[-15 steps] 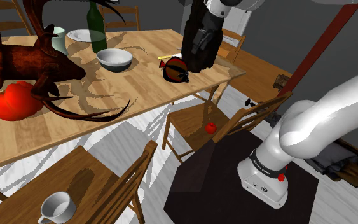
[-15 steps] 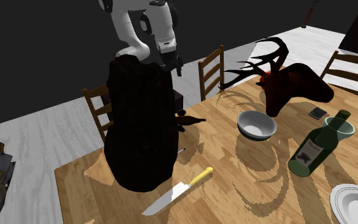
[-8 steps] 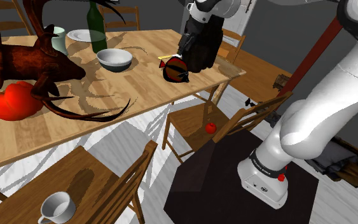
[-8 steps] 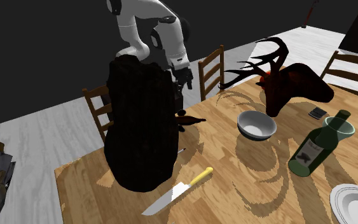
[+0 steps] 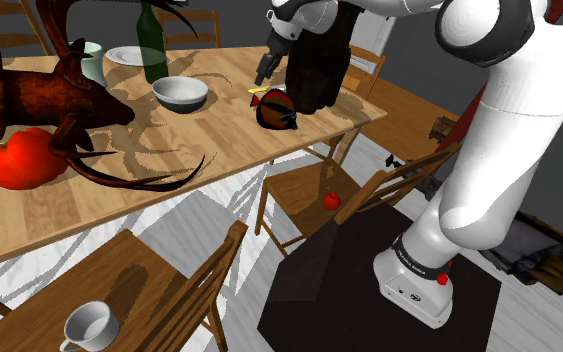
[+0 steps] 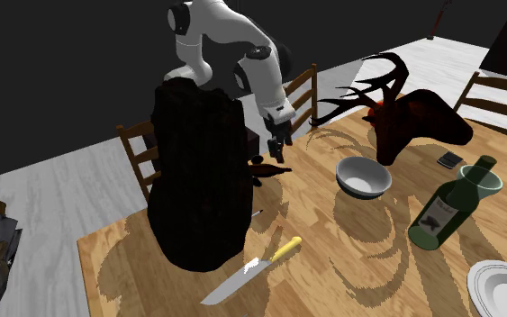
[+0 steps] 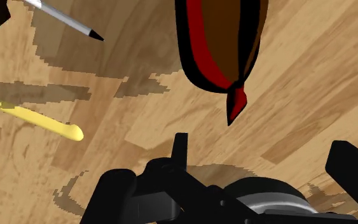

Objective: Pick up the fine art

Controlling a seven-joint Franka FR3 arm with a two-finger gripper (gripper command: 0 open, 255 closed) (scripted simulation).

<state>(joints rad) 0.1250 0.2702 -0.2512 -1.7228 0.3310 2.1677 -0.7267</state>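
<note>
**Open gripper poised over the small art piece at the table's corner**

The fine art, judged to be the small brown, red and black piece with a pointed tip, lies on the wooden table. It sits near the table's corner at the shoulder view's right, just beside the foot of a tall black object. The gripper hangs above the piece, close to the black object's side. In the wrist view the two fingers stand wide apart with bare tabletop between them. They hold nothing and touch nothing, and the piece lies ahead of them rather than between them.

Hazards:
- (a) Closing from this position would catch nothing, because the piece is outside the jaws.
- (b) The tall black object crowds the piece on one side. A descent that drifts toward it could let a finger or the wrist strike it and shove or tip it.
- (c) The piece looks rounded and tapers to a thin tip. A grip on the taper, or one placed off-centre, would probably squeeze it out or spin it across the wood.
- (d) A yellow-handled knife lies on the table near the black object, and a pushed piece could slide against it.
</note>
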